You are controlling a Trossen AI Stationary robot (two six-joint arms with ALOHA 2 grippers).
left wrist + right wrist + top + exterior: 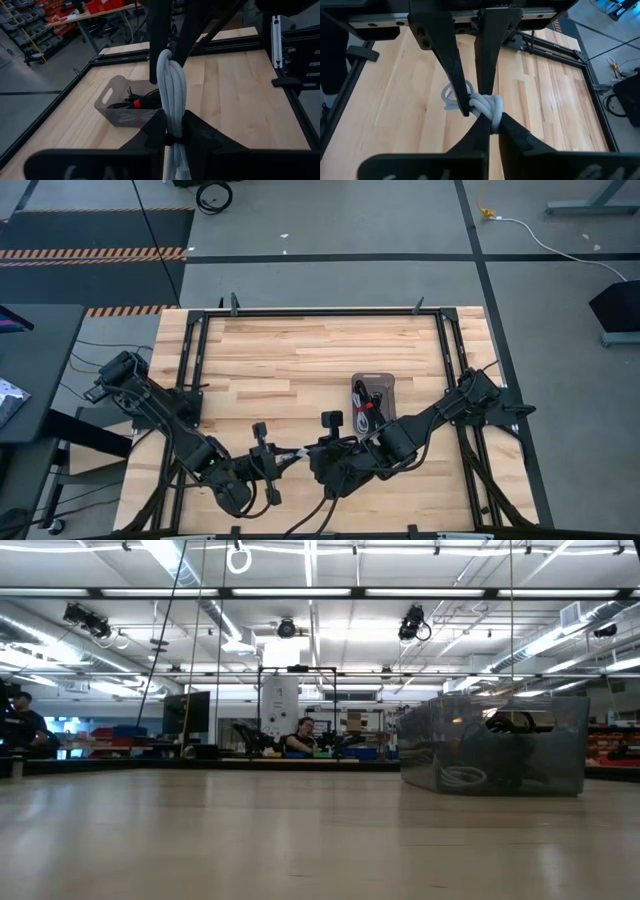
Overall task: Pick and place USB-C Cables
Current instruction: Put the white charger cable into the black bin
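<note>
1. Grippers, left [172,132] and right [487,117], both pinch one white cable [171,85], low centre of the high view.
2. Tray [376,383] just above already holds other cables [137,102].
3. Risk: opposing pulls could yank the coil loose, dropping it short.

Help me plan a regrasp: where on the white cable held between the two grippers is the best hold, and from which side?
Grip the white USB-C cable at its bunched middle, where the strands run side by side, jaws closing across the bundle. The left gripper and right gripper both pinch it, so come from above, between them; the loose loop would likely slip.
</note>
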